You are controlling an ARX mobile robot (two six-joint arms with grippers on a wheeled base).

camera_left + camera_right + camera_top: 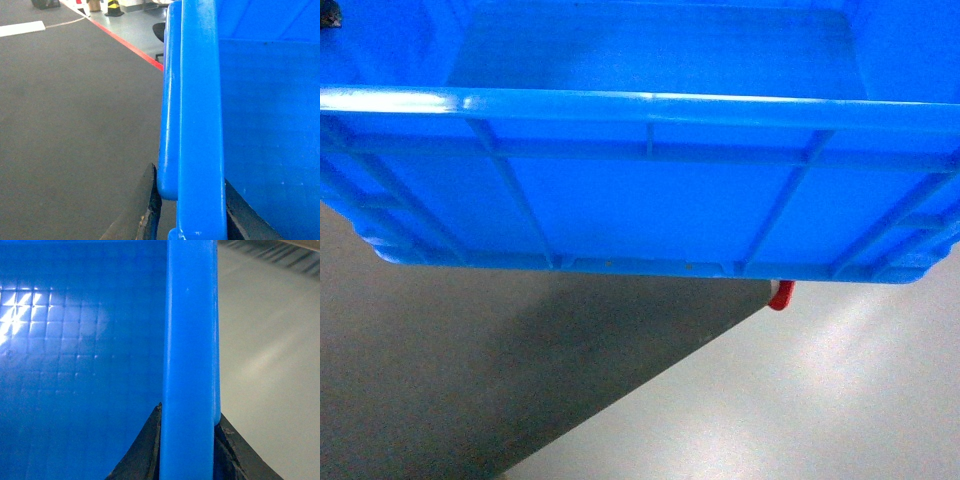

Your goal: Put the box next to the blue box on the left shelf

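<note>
Between my two grippers hangs the box (640, 200), up off the gray floor (820, 400). My left gripper (192, 210) pinches the rim (200, 125) on the box's left end. One dark finger (145, 210) sits on the outside of the rim and the other sits inside. My right gripper (187, 450) pinches the rim on the box's right end the same way, with a dark finger (142, 450) on the inside wall.

The long side of the box runs from my left to my right, straight across in front of my head camera. Its open top faces up and nothing is inside. Both arms are just as near the box, since each one holds an end.

I count one box, two grippers, and no shelf. I cannot see the shelf or the other blue box from here, so I cannot tell which way they lie. A small red thing (781, 295) peeks out under the box's right bottom corner. A red line (127, 45) runs on the floor to the left of the box.

I think my job now is to carry the box level until the shelf shows up.
</note>
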